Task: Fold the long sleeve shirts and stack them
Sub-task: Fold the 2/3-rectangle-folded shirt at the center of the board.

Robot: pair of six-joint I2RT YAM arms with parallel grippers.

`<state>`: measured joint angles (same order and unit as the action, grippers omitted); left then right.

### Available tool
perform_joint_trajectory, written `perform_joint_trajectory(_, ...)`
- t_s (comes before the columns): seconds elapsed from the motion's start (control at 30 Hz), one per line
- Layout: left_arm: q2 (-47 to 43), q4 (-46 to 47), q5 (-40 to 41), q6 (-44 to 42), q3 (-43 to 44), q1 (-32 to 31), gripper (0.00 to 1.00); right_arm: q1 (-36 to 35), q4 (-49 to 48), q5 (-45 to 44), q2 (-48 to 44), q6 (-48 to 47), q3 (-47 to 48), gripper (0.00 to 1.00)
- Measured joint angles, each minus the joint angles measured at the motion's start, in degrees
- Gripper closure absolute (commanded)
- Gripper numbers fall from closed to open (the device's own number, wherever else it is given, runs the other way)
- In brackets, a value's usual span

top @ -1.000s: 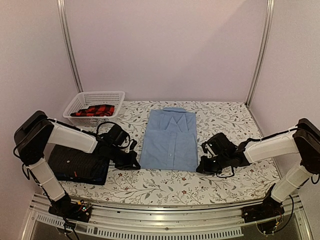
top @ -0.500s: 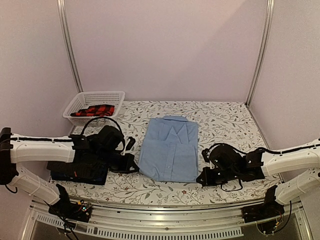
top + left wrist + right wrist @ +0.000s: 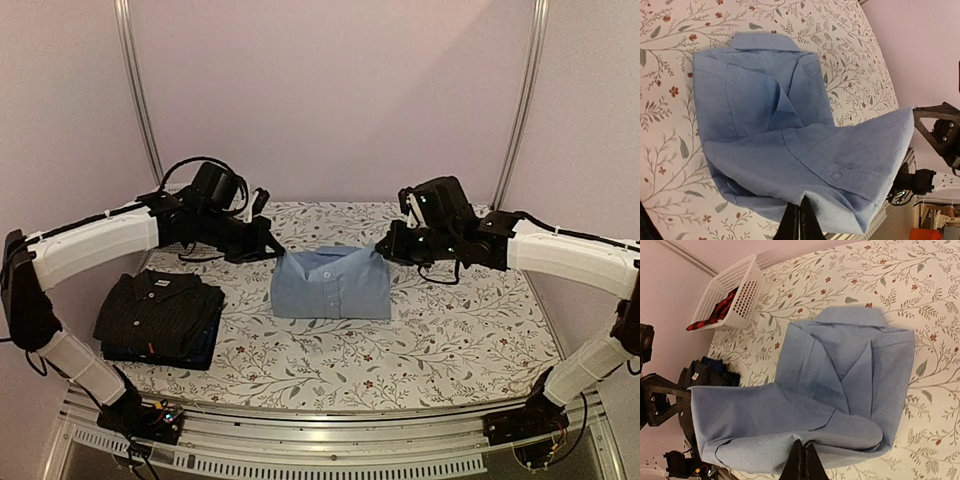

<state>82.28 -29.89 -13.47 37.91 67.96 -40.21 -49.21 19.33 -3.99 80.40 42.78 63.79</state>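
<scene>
The light blue shirt [image 3: 330, 285] lies mid-table, its near half lifted and doubled back over the collar half. My left gripper [image 3: 272, 250] is shut on the hem's left corner, and my right gripper [image 3: 385, 250] is shut on its right corner; both hold it above the collar end. In the left wrist view the closed fingertips [image 3: 801, 216] pinch the blue hem [image 3: 840, 180]. In the right wrist view the closed fingertips [image 3: 804, 456] do the same [image 3: 765, 440]. The folded black pinstriped shirt [image 3: 160, 310] lies on the dark navy shirt [image 3: 205, 347] at the left.
The white lattice basket [image 3: 742, 287] with a red and black plaid cloth [image 3: 715, 315] stands at the back left; my left arm hides it in the top view. Metal posts stand at both back corners. The table's front rail [image 3: 320, 450] runs along the near edge.
Both grippers have risen from the near edge of the table and carried the blue shirt's hem back toward the collar, doubling the shirt over. The left arm now covers the basket.
</scene>
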Motion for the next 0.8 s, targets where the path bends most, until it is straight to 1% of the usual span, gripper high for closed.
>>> perform_joint_trajectory(0.1,11.4,3.6,-3.9,-2.8,7.5,6.9,1.0,10.1,-4.0,3.6,11.2,-4.4,6.1,1.0)
perform_joint_trajectory(0.17,21.9,5.8,-6.6,-4.2,13.9,11.1,1.0,14.5,-5.3,5.5,20.0,-6.8,11.1,1.0)
perform_joint_trajectory(0.27,35.9,8.0,-8.9,-5.7,21.8,14.6,1.0,18.8,-7.2,8.3,32.7,-9.4,18.1,1.0)
perform_joint_trajectory(0.33,43.6,8.5,-9.9,-6.4,26.0,16.0,1.0,20.5,-8.0,10.2,39.6,-10.5,21.0,1.0)
perform_joint_trajectory(0.4,47.9,8.7,-10.7,-6.4,27.2,16.3,1.0,21.4,-8.0,11.3,43.9,-11.1,21.4,1.0)
perform_joint_trajectory(0.5,48.5,9.3,-11.8,-6.1,25.2,15.8,1.0,21.5,-8.6,12.3,45.2,-11.8,21.1,1.0)
perform_joint_trajectory(0.57,46.2,11.3,-12.2,-5.5,21.4,15.4,1.0,21.4,-9.3,12.6,44.4,-12.1,20.2,1.0)
perform_joint_trajectory(0.73,34.2,14.4,-12.1,-3.2,7.8,13.3,1.0,21.0,-9.5,13.1,39.3,-12.7,13.7,1.0)
perform_joint_trajectory(0.8,29.7,14.8,-11.3,-2.4,4.7,11.9,1.0,20.8,-9.2,13.0,36.8,-13.1,12.0,1.0)
